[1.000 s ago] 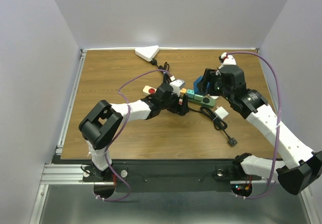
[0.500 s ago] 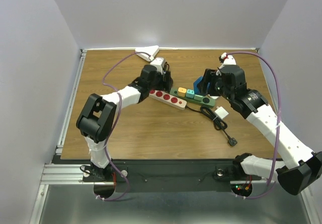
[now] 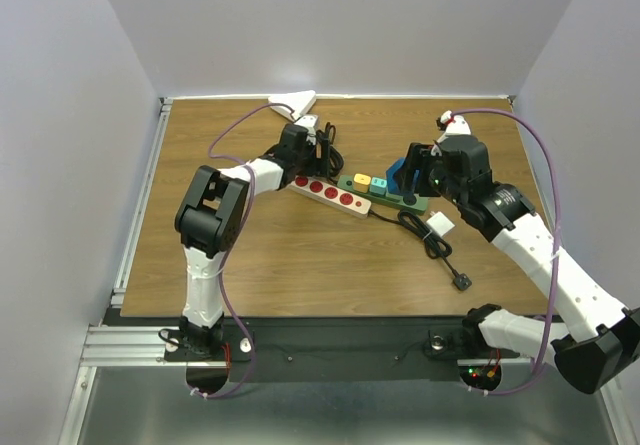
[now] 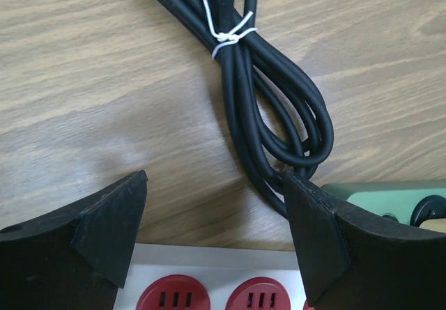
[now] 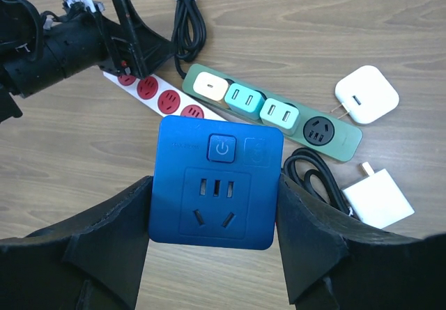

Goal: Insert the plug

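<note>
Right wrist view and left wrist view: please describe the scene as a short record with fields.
right gripper: shut on blue square plastic socket adapter
left gripper: open, by white plastic power strip with red sockets
green plastic power strip: three adapters plugged in, black end socket free
black cable bundle: tied with white twist, beyond left gripper

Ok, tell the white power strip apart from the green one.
The white strip has round red sockets, and those visible are empty. The green strip carries three plugged-in blocks and one free black socket. White lies left, green right. Both lie flat on the table.
</note>
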You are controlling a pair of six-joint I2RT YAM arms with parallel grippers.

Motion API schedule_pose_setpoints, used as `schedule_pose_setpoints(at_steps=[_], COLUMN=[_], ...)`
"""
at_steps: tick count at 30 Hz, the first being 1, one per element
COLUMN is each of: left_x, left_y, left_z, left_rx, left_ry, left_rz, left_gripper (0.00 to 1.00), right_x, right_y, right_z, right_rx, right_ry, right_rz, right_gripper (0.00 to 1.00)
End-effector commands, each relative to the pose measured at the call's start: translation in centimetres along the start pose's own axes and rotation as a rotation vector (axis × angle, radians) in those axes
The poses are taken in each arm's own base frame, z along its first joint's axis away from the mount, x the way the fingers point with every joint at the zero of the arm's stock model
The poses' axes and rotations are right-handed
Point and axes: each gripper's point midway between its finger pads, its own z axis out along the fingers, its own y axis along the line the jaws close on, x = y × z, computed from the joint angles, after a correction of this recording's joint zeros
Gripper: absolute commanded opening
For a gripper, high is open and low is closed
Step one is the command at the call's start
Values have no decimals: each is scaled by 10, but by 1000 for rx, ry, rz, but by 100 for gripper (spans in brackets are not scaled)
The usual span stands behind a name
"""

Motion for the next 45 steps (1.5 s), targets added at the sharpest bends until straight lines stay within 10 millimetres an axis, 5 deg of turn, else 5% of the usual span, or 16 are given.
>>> schedule_pose_setpoints(at_steps=[1,11,16,18,24,30,35,39,45], left_x=[-11,60,83,79,18,-26,-11,9,24], left_y=[4,2,-15,-16,-22,-12,5,16,31], left_z=[-16,-55,-80,-81,-86,-60,-29,-24,-24], left_rx=[-15,20,67,79,70,10,-55,-87,-152], left_ry=[-6,134,128,108,-42,-91,-13,35,61], left_rz=[0,-76,-74,-68,2,43,36,9,22], left_gripper=[89,89,88,88,88,88,85,61,49], right_x=[-16,-8,2,5,5,9,6,4,7], right_y=[9,10,11,13,11,7,4,3,4], right_z=[-6,2,9,11,8,6,2,-1,2], right_rx=[-42,-53,-65,-73,-73,-61,-53,-50,-56], right_ry=[-67,-40,-7,-2,-14,-14,-33,-41,-30], right_rz=[12,-5,-13,-13,-7,-6,-13,-16,-14], right_gripper=[1,0,0,1,0,0,0,0,0])
